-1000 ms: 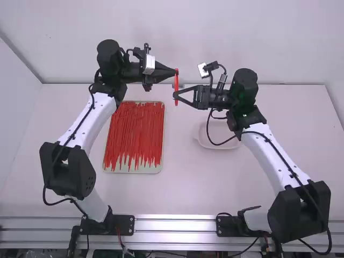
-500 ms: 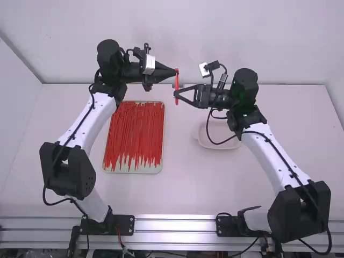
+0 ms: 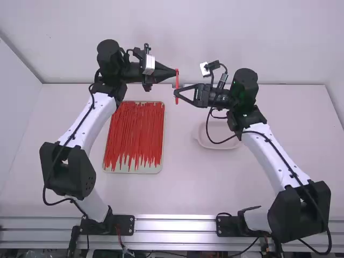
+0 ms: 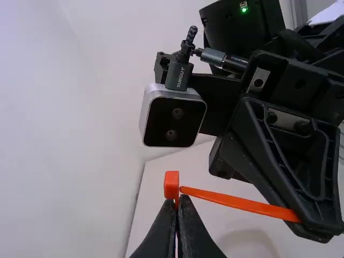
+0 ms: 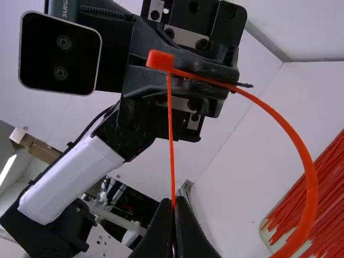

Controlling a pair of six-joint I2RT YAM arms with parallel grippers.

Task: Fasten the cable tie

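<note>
A: High view first: where's the cable tie (image 3: 176,85)?

B: Up in the air over the far side of the table (image 3: 188,177), strung between the two arms. The left gripper (image 3: 173,71) has its jaws pinched together on the strap just under the head (image 4: 171,184). The right gripper (image 3: 176,95) is clamped on the tail, and the rest bows out in a loop.

A: Anything move in the last second?

B: Only slightly. The right gripper has crept toward the left one, so the straight run between them is shorter. The left arm has stayed put.

A: Meaning?

B: I'd say the tail is being fed at the head. Whether the tip has entered the slot, I cannot tell. The loop looks wide, so it isn't cinched yet.

A: And nearby?

B: A tray (image 3: 131,170) of spare ties and a white bowl (image 3: 215,144) sit on the table below.
</note>
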